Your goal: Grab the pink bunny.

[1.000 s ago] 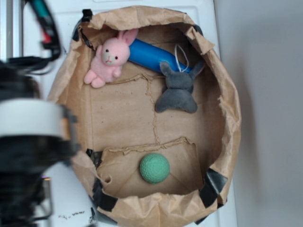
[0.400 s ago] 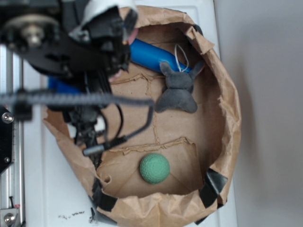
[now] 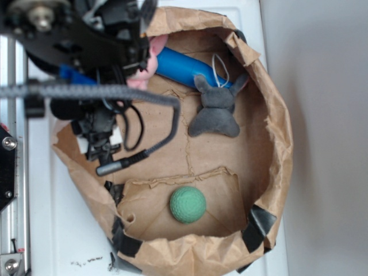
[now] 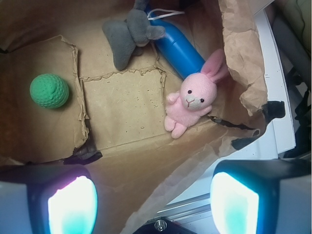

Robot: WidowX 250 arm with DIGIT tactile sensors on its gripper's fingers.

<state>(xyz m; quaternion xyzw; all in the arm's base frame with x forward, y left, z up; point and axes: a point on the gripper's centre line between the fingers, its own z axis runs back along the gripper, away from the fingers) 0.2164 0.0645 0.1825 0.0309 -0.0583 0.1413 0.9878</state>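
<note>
The bunny [image 4: 191, 104] lies in the bag's [image 4: 243, 53] corner, ears against the paper wall and a blue tube [image 4: 179, 48] touching its head — tight quarters for a grasp. The hand [image 4: 153, 202] hangs above, fingers [image 4: 72, 204] spread and empty, probably lining up over it; the exterior view hides most of the bunny behind the arm [image 3: 86, 40].

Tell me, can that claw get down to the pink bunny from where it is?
Probably yes: the gripper is open above it, and nothing covers the pink bunny, though the blue tube and bag wall crowd it.
</note>
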